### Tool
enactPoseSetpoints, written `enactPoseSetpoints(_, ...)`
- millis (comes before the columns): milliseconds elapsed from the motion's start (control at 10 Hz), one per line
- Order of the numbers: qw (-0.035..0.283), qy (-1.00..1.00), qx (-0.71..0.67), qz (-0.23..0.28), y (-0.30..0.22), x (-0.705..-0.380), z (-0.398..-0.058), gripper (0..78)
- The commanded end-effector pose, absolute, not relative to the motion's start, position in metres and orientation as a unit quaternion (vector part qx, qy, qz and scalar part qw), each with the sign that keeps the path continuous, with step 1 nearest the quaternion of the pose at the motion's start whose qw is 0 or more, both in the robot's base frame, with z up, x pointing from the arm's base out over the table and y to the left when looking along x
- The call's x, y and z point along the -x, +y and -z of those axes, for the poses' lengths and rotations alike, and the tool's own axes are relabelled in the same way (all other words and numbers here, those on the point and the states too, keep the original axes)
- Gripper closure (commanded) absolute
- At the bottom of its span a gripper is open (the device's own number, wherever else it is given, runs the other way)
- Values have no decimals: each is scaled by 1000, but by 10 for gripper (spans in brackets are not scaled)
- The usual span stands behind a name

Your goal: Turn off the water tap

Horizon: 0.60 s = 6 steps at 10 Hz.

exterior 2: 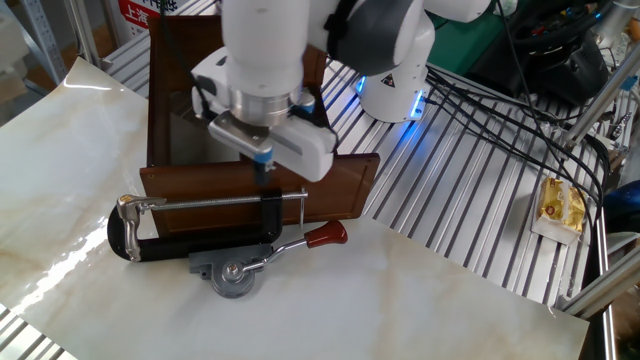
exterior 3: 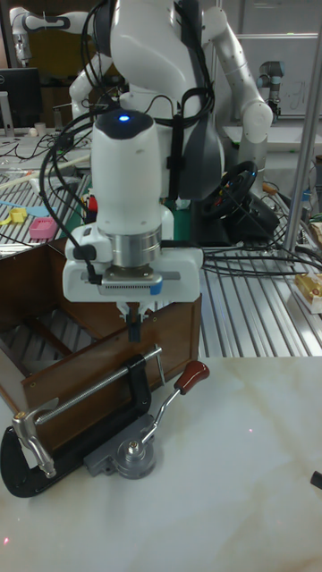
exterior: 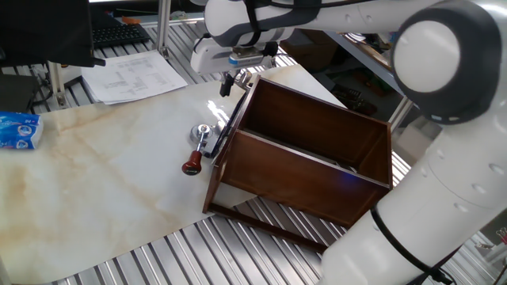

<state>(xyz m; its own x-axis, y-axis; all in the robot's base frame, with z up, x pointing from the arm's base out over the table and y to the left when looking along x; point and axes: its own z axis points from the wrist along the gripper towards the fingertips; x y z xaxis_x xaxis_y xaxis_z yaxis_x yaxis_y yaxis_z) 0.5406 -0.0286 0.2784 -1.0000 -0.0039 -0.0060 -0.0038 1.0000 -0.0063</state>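
Observation:
The water tap (exterior 2: 128, 208) is a small silver piece with a curved handle. It is held in the left jaw of a black C-clamp (exterior 2: 200, 245) that lies on the marble sheet against the dark brown wooden box (exterior 2: 345, 185). The tall fixed view shows the tap (exterior 3: 31, 427) at the clamp's (exterior 3: 16, 469) near left end. My gripper (exterior 2: 262, 165) hangs just over the box's front wall, above the clamp's screw rod and well to the right of the tap. Its fingers look shut, with nothing between them. The same gripper (exterior 3: 132, 329) points straight down.
A chrome fitting (exterior 2: 235, 272) with a lever ending in a dark red knob (exterior 2: 325, 235) sits in front of the clamp. Papers (exterior: 131, 75) and a blue packet (exterior: 17, 131) lie at the far left. Cables (exterior 2: 500, 100) and a yellow packet (exterior 2: 560, 208) are on the slatted metal.

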Motion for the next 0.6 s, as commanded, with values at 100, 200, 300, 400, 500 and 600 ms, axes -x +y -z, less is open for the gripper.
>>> enactPoseSetpoints(100,0,1000,-1,3,-35,-550,-281,776)
enactPoseSetpoints(200,0,1000,-2,3,-37,-556,-279,776)
enactPoseSetpoints(300,1,1000,-5,3,-38,-559,-278,776)
enactPoseSetpoints(400,4,1000,-3,4,-42,-567,-272,776)
enactPoseSetpoints(500,6,1000,-2,5,-45,-573,-271,776)
enactPoseSetpoints(600,6,1000,2,5,-47,-577,-271,776)
